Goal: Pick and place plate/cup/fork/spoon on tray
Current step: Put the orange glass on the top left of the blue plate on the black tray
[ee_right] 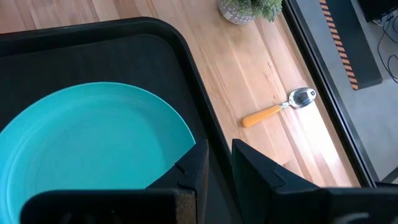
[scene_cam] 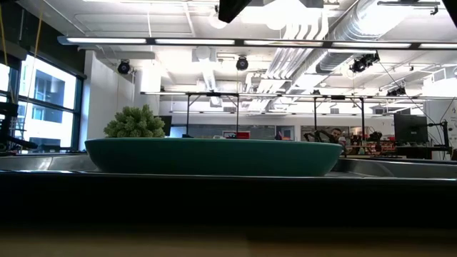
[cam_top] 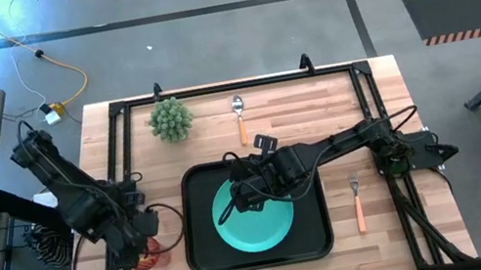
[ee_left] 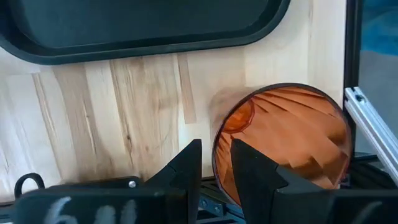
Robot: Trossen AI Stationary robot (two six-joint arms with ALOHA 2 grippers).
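High view — round teal plate (cam_top: pixel 254 224) lies in the black tray (cam_top: pixel 204 256); right jaws hover above it.

teal plate (cam_top: pixel 254 220), black tray (cam_top: pixel 204 257), translucent red-orange cup (ee_left: pixel 283 142), orange-handled silver spoon (ee_right: pixel 278 108), orange-handled fork (cam_top: pixel 357 204), green spiky plant (cam_top: pixel 170 119), pale wood desk (cam_top: pixel 296 110)

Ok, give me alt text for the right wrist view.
The right gripper hovers above a teal plate lying in a black tray. Beyond, an orange-handled spoon lies on the wooden table.
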